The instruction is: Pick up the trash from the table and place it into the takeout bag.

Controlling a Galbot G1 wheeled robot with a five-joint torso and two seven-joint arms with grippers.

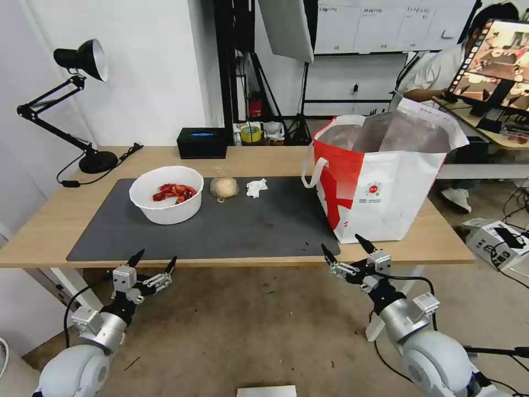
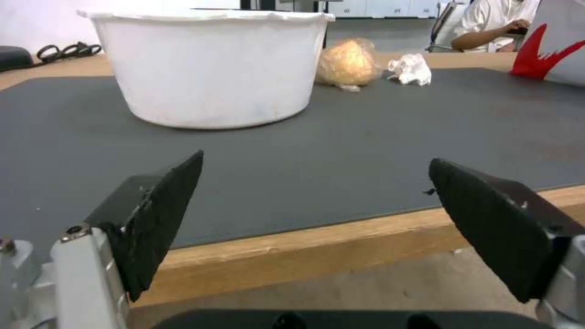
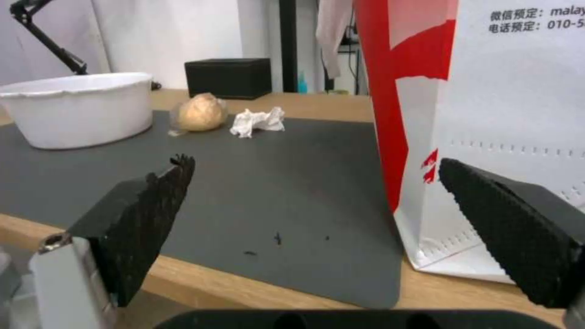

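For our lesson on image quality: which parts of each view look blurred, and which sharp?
Head view: bowl and takeout bag are sharp. Left wrist view: the left gripper fingers look sharp, bun softer. Right wrist view: bag print readable.

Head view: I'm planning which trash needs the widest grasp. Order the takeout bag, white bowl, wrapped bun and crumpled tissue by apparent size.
1. takeout bag
2. white bowl
3. wrapped bun
4. crumpled tissue

All rest at similar depth, so the ranking looks reliable.

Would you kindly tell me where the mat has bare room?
Free: the mat in front of the bowl, bun and tissue, reaching right to the takeout bag. Crowded: that back row.
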